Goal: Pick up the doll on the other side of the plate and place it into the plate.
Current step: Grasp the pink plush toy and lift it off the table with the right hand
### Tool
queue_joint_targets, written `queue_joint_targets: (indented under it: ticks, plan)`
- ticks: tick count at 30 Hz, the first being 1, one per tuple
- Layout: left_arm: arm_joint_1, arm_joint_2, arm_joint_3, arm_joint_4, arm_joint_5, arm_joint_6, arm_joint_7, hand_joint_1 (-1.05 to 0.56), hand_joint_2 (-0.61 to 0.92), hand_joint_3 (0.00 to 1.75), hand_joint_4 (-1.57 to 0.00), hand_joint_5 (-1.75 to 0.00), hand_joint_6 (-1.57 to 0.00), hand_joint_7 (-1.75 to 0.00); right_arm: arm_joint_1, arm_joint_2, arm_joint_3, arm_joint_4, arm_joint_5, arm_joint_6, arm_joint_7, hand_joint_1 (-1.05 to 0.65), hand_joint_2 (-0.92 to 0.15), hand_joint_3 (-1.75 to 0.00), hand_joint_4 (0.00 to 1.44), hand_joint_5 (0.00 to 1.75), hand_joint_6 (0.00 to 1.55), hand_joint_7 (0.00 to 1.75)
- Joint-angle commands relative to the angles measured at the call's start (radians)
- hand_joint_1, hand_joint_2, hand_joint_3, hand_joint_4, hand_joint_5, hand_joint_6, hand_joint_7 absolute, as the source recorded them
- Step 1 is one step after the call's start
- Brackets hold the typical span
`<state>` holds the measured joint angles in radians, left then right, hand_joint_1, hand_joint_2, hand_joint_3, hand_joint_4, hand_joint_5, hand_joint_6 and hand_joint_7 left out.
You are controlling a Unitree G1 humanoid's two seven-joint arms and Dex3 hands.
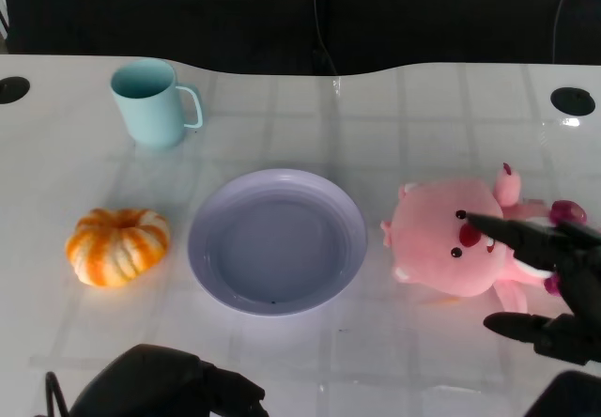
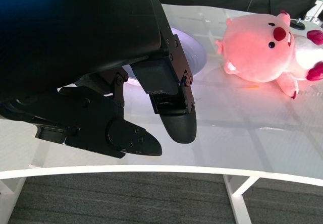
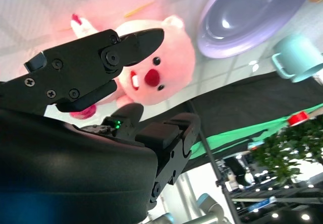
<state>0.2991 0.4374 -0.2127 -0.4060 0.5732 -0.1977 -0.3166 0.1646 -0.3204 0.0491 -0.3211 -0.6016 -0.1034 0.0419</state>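
Observation:
A pink plush doll (image 1: 449, 241) with a red nose lies on the white table to the right of the lavender plate (image 1: 207, 265). In the left wrist view the doll (image 2: 262, 47) lies to the right of the plate (image 2: 197, 57). My right hand (image 1: 549, 281) hovers over the doll's right side with its fingers spread, holding nothing. The right wrist view shows the doll (image 3: 169, 62) between the spread fingers (image 3: 126, 45), with the plate (image 3: 252, 17) behind it. My left hand (image 1: 169, 384) rests low at the table's near edge, its fingers (image 2: 174, 113) apart and empty.
A light blue mug (image 1: 152, 102) stands at the back left. An orange-and-white pumpkin (image 1: 117, 245) lies to the left of the plate. Two dark round holes (image 1: 572, 100) mark the table's far corners.

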Motion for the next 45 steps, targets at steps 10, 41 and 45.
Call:
queue_joint_targets:
  ticks: [10,41,45]
  plan:
    - [-0.019,0.006,-0.013,0.039,0.000,0.008,0.011,-0.18,0.92,0.08,-0.78,-1.24,-1.03,-0.37,-0.099,-0.044,0.034,0.029,-0.162,0.186,0.058,-0.56,-0.80,0.00,0.07,0.45,0.29,0.00]
    - [-0.013,0.007,-0.032,0.057,0.011,-0.013,0.038,-0.18,0.92,0.07,-0.80,-1.23,-1.05,-0.33,-0.462,-0.039,0.249,0.719,-0.254,0.238,-0.112,-0.64,-0.92,-0.04,0.15,0.26,0.27,0.00]
    - [-0.001,0.010,-0.030,0.034,0.015,-0.010,0.035,-0.19,0.92,0.06,-0.80,-1.25,-1.06,-0.33,-0.505,-0.032,0.272,0.800,-0.225,0.220,-0.107,-0.65,-0.92,-0.08,0.23,0.23,0.33,0.02]
